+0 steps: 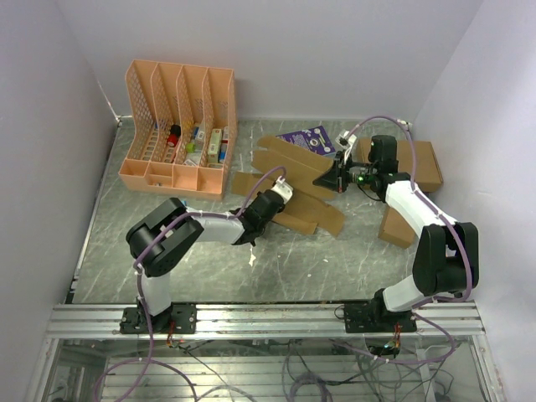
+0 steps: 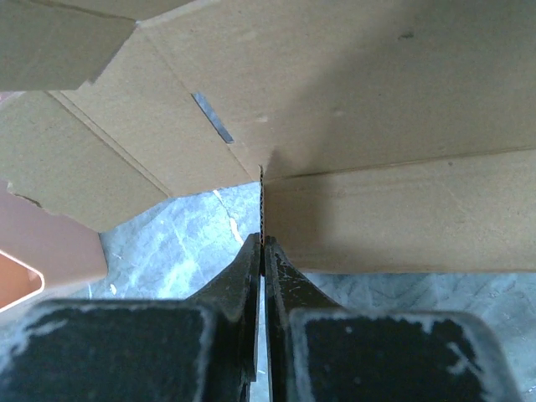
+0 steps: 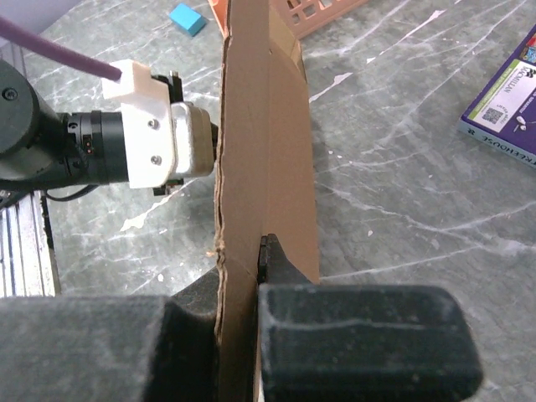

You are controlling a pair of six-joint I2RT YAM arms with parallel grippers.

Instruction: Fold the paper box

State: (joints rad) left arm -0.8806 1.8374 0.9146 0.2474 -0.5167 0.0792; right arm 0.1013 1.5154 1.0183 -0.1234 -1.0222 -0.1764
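Paper box (image 1: 293, 163), a die-cut sheet, mid-table between both arms.
Left gripper (image 2: 262, 244) clamped shut on a thin cardboard edge; right gripper (image 3: 251, 268) pinching an upright flap. Purple booklet (image 3: 511, 92) beside it: QR code, lettering too small to read.

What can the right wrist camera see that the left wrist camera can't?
Only the right wrist view shows the left arm's wrist, a purple booklet and a small blue block. Only the left wrist view shows a narrow slot cut in the cardboard. Both show the paper box above the grey marbled table, and each shows its own gripper shut on a cardboard edge: the right gripper and the left gripper.
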